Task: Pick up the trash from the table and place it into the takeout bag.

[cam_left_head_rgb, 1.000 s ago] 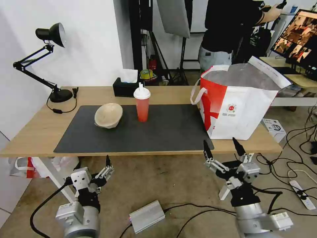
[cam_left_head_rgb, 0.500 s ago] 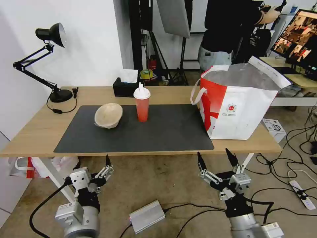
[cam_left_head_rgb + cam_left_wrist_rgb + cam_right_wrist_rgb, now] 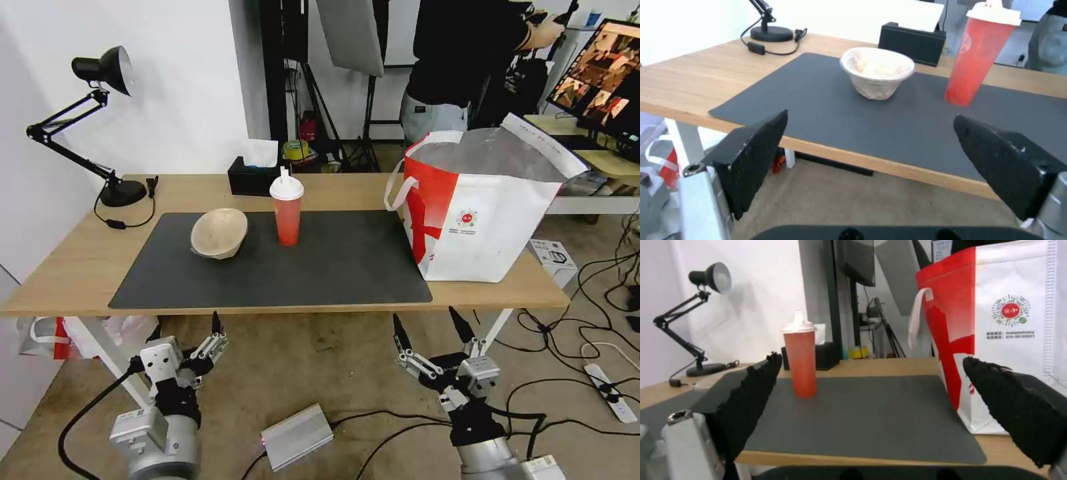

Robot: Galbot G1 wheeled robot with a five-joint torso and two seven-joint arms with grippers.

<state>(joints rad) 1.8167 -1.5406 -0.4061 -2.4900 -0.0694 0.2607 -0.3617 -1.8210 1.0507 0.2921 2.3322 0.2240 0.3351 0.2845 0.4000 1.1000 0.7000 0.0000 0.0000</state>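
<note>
Both the left gripper (image 3: 215, 331) and the right gripper (image 3: 429, 327) are held in front of the table (image 3: 60, 267) edge, above table height, jaws spread, nothing gripped. Beyond the jaws stand the beige pulp bowl (image 3: 219, 232) and red drink cup (image 3: 287, 211); the takeout bag (image 3: 480, 207) sits right of the right jaws. The tall cup could be toppled by a careless approach.

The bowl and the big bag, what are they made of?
The beige bowl looks like matte molded paper pulp, rough and dull. The takeout bag seems to be woven-look fabric with a shiny silver foil lining showing at its open top.
</note>
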